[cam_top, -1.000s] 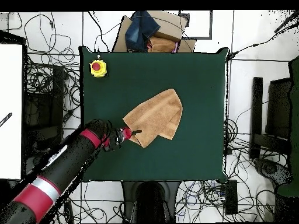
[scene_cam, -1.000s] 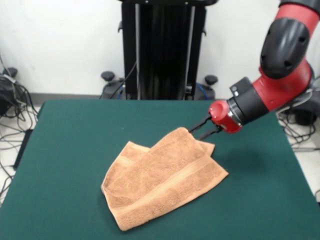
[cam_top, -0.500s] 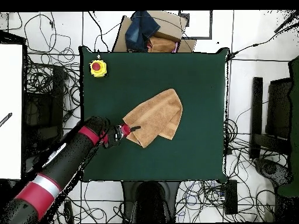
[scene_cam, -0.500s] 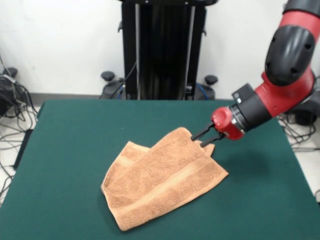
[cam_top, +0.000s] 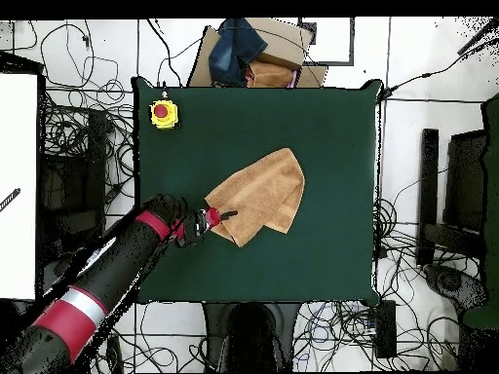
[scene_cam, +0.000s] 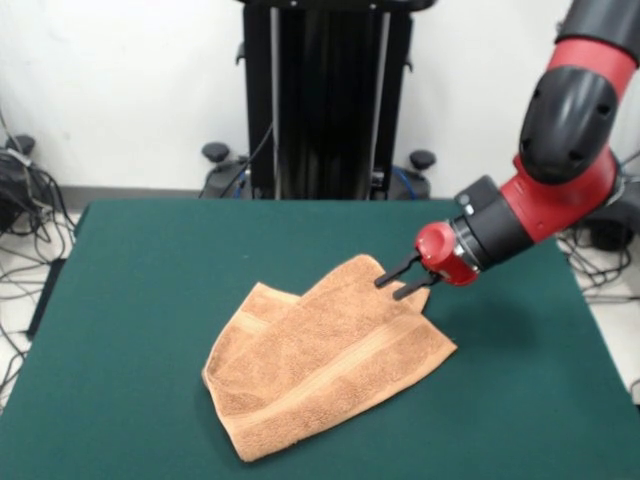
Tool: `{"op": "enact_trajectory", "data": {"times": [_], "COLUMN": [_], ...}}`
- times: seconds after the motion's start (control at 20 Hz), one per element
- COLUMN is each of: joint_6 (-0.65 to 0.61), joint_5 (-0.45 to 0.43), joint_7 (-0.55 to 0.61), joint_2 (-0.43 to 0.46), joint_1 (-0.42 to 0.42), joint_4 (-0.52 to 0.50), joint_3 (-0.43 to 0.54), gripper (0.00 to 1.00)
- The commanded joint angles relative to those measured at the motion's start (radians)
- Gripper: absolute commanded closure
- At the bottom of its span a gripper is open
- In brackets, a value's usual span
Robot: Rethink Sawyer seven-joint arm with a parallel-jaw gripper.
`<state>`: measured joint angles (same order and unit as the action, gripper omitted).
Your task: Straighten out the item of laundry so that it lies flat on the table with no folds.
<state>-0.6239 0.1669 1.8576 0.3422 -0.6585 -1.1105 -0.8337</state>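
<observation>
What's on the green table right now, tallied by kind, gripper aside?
Towels: 1, the peach-orange towel, folded over itself
Buttons: 1, a red button on a yellow base near a table corner
Total: 2
The gripper is open at the towel's edge.

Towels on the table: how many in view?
1. A single folded peach-orange towel lies near the middle of the green table, with the gripper at its far corner. A second piece under the fold cannot be ruled out.
</observation>
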Motion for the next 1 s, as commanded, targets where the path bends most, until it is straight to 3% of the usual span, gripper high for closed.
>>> {"op": "enact_trajectory", "data": {"times": [0.05, 0.35, 1.0], "joint_6": [-0.085, -0.130, -0.151], "joint_5": [0.035, 0.040, 0.062], "joint_7": [0.212, 0.206, 0.273], "joint_2": [-0.020, -0.089, 0.005], "joint_1": [0.013, -0.027, -0.028], "joint_4": [-0.003, -0.070, -0.025], "joint_3": [0.110, 0.140, 0.153], "gripper": [0.00, 0.00, 0.00]}}
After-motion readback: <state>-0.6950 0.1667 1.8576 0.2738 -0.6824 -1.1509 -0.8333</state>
